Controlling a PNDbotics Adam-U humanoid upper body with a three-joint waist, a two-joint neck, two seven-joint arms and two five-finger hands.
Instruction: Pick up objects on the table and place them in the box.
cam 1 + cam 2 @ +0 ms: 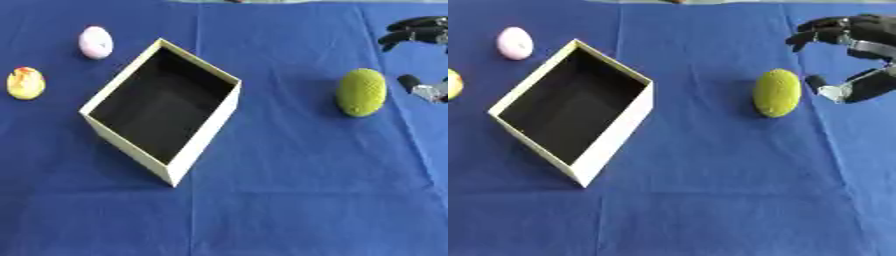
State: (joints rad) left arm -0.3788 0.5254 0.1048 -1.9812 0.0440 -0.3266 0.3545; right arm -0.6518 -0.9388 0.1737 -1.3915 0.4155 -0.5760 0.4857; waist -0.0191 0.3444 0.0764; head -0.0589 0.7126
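Note:
An empty cream box (201,145) with a dark inside stands askew at centre-left on the blue cloth. A yellow-green oval object (777,93) lies to its right. My right hand (859,47) hovers just right of that object, open, its fingers spread above and its thumb (822,85) close beside it, holding nothing. A pink oval object (95,42) lies at the far left, beyond the box. A yellow oval object with red marks (25,83) lies at the left edge. My left hand shows in neither view.
The blue cloth (289,200) covers the whole table, with folds running across it. A wide bare stretch lies in front of the box and the green object.

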